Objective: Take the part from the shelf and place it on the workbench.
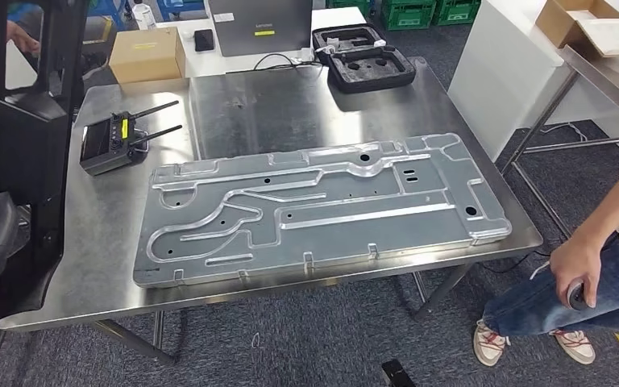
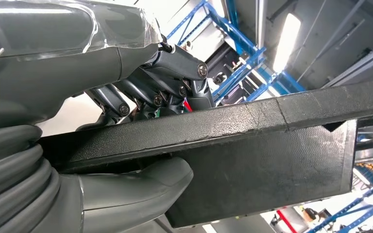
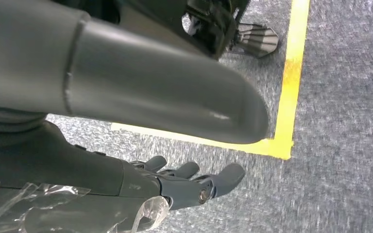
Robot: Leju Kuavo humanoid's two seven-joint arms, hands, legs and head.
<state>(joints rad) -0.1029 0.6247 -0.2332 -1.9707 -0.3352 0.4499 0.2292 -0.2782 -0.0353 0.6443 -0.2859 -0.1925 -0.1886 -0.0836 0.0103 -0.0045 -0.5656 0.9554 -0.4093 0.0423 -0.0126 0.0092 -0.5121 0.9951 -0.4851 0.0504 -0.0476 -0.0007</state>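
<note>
Gripped between thumb and fingers of the left hand [image 2: 126,97] is one black part [image 2: 252,150]; the right hand [image 3: 175,184] is hanging loosely spread, holding nothing. One grey panel [image 1: 322,205] is lying across the surface [image 1: 113,242].

The black part [image 2: 252,160] runs past the frame edge, covering the left hand [image 2: 141,145] fingers' tips behind it.
</note>
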